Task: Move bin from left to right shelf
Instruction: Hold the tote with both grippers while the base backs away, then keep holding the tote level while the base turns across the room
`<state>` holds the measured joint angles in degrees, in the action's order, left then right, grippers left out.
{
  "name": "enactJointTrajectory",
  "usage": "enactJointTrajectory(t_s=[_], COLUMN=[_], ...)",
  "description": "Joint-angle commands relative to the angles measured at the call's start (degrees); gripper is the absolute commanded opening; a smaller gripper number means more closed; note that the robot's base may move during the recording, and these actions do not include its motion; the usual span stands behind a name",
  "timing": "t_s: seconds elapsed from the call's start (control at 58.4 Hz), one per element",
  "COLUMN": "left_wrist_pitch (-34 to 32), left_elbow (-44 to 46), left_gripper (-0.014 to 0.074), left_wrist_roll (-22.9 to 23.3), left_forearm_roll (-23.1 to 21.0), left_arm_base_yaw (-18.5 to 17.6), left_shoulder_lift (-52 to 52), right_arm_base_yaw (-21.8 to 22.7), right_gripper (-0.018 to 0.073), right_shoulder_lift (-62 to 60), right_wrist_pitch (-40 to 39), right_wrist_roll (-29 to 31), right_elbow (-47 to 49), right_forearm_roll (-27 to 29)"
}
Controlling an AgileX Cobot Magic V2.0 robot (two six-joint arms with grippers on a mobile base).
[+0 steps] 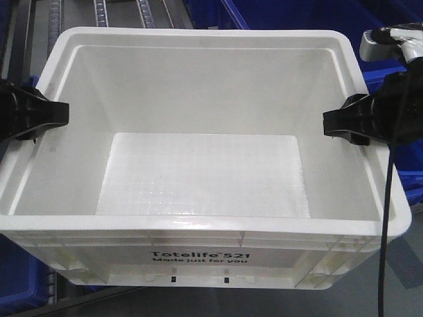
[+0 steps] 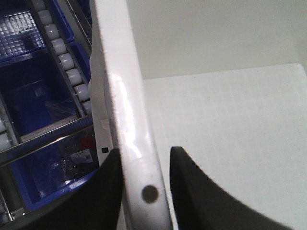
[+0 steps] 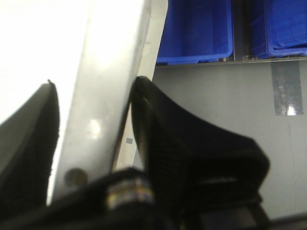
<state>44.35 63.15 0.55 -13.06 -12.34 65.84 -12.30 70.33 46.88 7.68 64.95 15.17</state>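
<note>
The left gripper [image 1: 61, 113] was clamped on the left rim of the bin [image 1: 198, 79] at nine o'clock, one finger inside the wall and one outside. The right gripper [image 1: 330, 123] pinched the opposite rim at three o'clock in the same way. From where I stood, the white bin filled the middle of the front view, held between the two arms, open side up and with nothing inside it. Dark blue totes [image 1: 291, 13] showed beyond it at twelve to one o'clock, and another at seven o'clock. Grey floor [image 3: 216, 96] lay past the right rim, with a strip of tape [image 3: 287, 88] at four o'clock. A roller track [image 2: 67, 62] ran outside the left rim. A black cable [image 1: 386, 198] hung from the right arm. The black print [image 1: 200, 255] sat on the near wall at six o'clock.
</note>
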Motion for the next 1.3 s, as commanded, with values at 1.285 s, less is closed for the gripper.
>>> enactJointTrajectory(t_s=[1.285], left_wrist_pitch=[-6.4], left_elbow=[2.8], left_gripper=[-0.0006], left_wrist_roll=[-1.4], left_forearm_roll=[-5.3], left_arm_base_yaw=[-0.8], left_shoulder_lift=[-2.2], right_arm_base_yaw=[-0.2], right_gripper=[-0.0005], right_shoulder_lift=[-1.8], right_wrist_pitch=[-6.5], right_wrist_roll=[1.3], right_elbow=[2.7], right_forearm_roll=[4.2])
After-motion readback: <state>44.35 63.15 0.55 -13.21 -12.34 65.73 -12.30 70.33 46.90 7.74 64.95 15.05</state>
